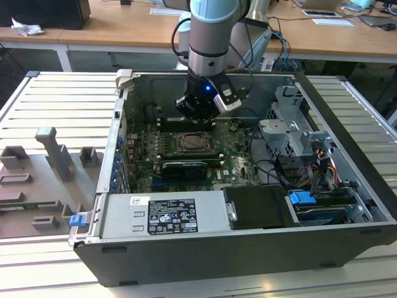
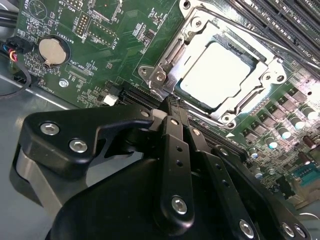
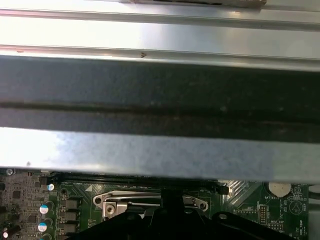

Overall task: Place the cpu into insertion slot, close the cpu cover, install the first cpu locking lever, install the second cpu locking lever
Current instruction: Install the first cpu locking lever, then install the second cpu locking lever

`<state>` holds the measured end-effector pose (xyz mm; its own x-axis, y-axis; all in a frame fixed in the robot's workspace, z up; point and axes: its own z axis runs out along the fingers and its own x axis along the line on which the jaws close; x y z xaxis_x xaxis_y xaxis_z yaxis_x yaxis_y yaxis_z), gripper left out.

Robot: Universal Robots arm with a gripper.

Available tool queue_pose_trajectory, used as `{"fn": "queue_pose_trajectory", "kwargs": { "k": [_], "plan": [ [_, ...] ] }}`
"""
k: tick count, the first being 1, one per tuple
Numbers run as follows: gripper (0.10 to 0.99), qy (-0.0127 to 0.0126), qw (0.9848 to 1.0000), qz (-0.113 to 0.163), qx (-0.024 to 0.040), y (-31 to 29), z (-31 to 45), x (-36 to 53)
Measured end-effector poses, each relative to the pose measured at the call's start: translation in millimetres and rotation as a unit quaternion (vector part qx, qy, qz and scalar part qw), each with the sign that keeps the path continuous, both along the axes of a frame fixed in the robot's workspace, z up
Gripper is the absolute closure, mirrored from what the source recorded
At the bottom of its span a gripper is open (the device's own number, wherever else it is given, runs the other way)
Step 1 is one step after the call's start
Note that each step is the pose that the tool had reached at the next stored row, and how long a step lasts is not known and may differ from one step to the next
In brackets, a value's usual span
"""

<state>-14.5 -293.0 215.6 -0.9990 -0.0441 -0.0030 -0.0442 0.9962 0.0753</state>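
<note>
Your gripper [image 2: 172, 107] hangs over the motherboard [image 1: 232, 149] inside the open computer case [image 1: 347, 186]. In the second wrist view its black fingers [image 2: 175, 145] lie pressed together into one narrow blade, so it is closed and holds nothing. The tip sits just beside the near edge of the insertion slot [image 2: 222, 75], close to the corner of the metal frame.

You see the cpu [image 2: 217, 75] lying flat in the slot with its pale metal face up. It is square, so it has no long axis; its edges run parallel to the frame. The cpu cover [image 2: 192, 42] is down around it, and the chip shows through the square cut-out. A thin locking lever [image 2: 260, 37] runs along the far side of the frame, between the cover and the long black memory slots [image 2: 290, 20].

In the exterior view the arm [image 1: 211, 37] comes down from the far side, and the slot [image 1: 193, 143] lies just nearer than the gripper [image 1: 197, 118]. A round coin battery [image 2: 51, 51] sits well apart from the slot. To the exterior view's right stand a drive cage [image 1: 291, 124] and loose cables [image 1: 276, 167]; a power supply [image 1: 164, 214] fills the near edge of the case. The case rests on a slatted metal worktop [image 1: 56, 99].
</note>
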Motion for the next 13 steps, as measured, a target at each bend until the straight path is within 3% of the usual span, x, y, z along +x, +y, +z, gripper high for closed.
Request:
{"fn": "queue_pose_trajectory", "kwargs": {
  "k": [13],
  "plan": [
    [0.980, 0.0000, 1.0000, 0.000, 0.0000, -3.6, 0.0, 0.0]
  ]
}}
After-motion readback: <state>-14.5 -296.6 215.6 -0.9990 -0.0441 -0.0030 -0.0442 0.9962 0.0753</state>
